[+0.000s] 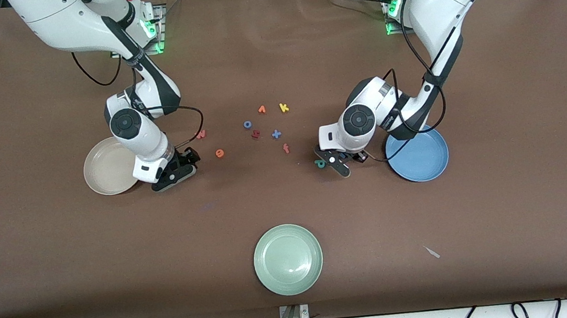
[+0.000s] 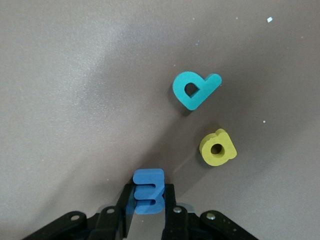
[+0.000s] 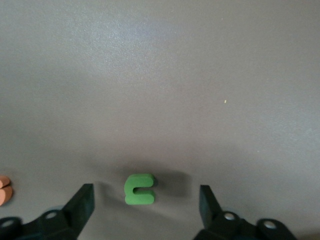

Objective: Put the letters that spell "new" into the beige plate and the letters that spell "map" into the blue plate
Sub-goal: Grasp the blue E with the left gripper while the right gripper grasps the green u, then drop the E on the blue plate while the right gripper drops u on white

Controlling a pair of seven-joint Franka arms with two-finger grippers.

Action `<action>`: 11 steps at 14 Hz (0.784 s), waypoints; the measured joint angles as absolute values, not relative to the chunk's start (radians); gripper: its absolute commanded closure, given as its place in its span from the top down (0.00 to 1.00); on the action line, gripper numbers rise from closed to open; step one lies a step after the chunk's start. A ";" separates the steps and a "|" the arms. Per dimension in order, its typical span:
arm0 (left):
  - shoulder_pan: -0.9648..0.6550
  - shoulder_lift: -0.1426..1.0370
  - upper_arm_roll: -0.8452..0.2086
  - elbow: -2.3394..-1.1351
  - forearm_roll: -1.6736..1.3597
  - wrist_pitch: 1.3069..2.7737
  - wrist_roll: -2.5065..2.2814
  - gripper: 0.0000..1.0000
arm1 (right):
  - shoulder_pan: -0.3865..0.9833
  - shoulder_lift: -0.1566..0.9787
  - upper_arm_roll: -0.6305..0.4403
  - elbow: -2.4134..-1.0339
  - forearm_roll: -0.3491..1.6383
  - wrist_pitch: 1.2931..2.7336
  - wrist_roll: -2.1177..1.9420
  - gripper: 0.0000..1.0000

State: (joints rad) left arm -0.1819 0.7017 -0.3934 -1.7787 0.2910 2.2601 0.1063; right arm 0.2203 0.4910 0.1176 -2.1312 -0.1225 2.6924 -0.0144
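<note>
My left gripper (image 2: pixel 148 192) is shut on the blue m (image 2: pixel 148 191), low over the table beside the blue plate (image 1: pixel 420 158). The teal p (image 2: pixel 192 90) and yellow a (image 2: pixel 216 148) lie flat close by; the p (image 1: pixel 320 163) also shows in the front view by the left gripper (image 1: pixel 335 163). My right gripper (image 3: pixel 146 192) stands open, low at the table, with the green n (image 3: pixel 139 189) lying between its fingers, untouched. In the front view the right gripper (image 1: pixel 178 171) is beside the beige plate (image 1: pixel 105 170). The orange e (image 1: pixel 219 153) and red-pink w (image 1: pixel 201 134) lie just past it toward the table's middle.
Mid-table lie spare letters: orange v (image 1: pixel 261 109), yellow k (image 1: pixel 284 108), blue o (image 1: pixel 247 125), a dark red letter (image 1: pixel 255 134), a blue plus (image 1: pixel 276 134) and a red letter (image 1: pixel 286 148). A pale green plate (image 1: pixel 287 258) sits nearest the front camera.
</note>
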 measured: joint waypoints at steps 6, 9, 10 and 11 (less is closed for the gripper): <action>-0.165 0.671 -0.392 -1.756 0.291 2.217 0.107 0.00 | 0.220 0.506 0.116 -2.131 -0.123 2.692 -0.015 0.55; -0.128 0.608 -0.391 -1.744 0.291 2.121 0.143 0.00 | 0.220 0.505 0.115 -2.130 -0.123 2.692 -0.016 0.40; -0.105 0.590 -0.390 -1.743 0.291 2.107 0.190 0.00 | 0.220 0.503 0.115 -2.129 -0.123 2.692 -0.016 0.36; -0.075 0.578 -0.389 -1.743 0.291 2.099 0.248 0.00 | 0.221 0.502 0.115 -2.128 -0.123 2.691 -0.016 0.35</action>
